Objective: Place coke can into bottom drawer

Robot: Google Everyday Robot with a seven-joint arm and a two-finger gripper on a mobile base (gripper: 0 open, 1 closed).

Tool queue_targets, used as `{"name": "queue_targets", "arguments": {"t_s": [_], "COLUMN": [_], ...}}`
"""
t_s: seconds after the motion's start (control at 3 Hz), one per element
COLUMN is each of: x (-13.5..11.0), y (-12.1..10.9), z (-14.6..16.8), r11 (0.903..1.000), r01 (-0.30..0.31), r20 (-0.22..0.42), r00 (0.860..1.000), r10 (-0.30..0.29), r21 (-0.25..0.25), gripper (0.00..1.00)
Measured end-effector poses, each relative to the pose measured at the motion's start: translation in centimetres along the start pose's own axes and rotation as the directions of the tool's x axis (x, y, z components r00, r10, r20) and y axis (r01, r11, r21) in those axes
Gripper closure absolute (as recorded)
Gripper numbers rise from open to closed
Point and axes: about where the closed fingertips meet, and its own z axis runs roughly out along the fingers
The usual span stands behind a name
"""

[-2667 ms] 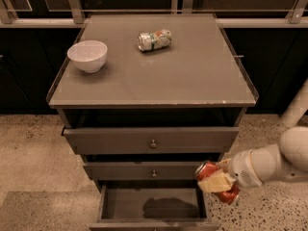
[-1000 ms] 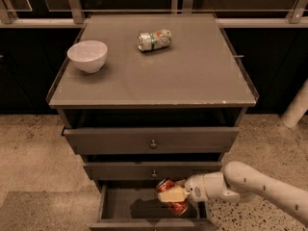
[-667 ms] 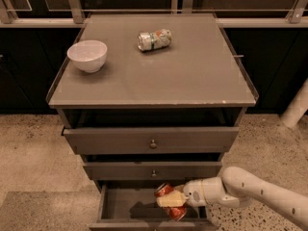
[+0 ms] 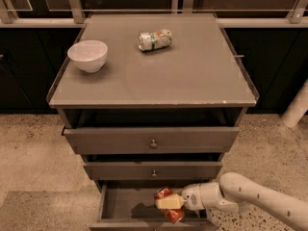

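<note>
The bottom drawer [image 4: 122, 205] is pulled open at the foot of the grey-brown cabinet. My gripper [image 4: 169, 203] reaches in from the right and is above the drawer's right half. It is shut on the red coke can [image 4: 164, 194], which is tilted and held well above the drawer floor. Cream-coloured fingers [image 4: 170, 201] cross the can's middle, with red showing above and below them.
A white bowl [image 4: 88, 55] sits on the cabinet top at the left. A green-and-white can [image 4: 154, 39] lies on its side at the back centre. Two knobbed drawers [image 4: 153, 140] above stand slightly ajar. Speckled floor lies around the cabinet.
The gripper with the coke can has moved left from beside the cabinet and down to above the open bottom drawer. In the last second it has only sunk slightly.
</note>
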Motion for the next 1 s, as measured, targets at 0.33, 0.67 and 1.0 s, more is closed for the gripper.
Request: {"name": "queue_targets", "arguments": {"t_s": [0.33, 0.67, 1.0], "x": [2.1, 4.3, 4.3], "y": [-4.4, -10.3, -10.2], "z": [2.1, 4.9, 4.9], "r11": [0.9939, 0.9702, 0.9703], "r01": [-0.095, -0.197, -0.197], "r20": [0.036, 0.1, 0.1], "r00": [0.995, 0.978, 0.978], "r10": [0.093, 0.184, 0.184], "r21": [0.057, 0.141, 0.14], "gripper": [1.0, 1.0, 1.0]}}
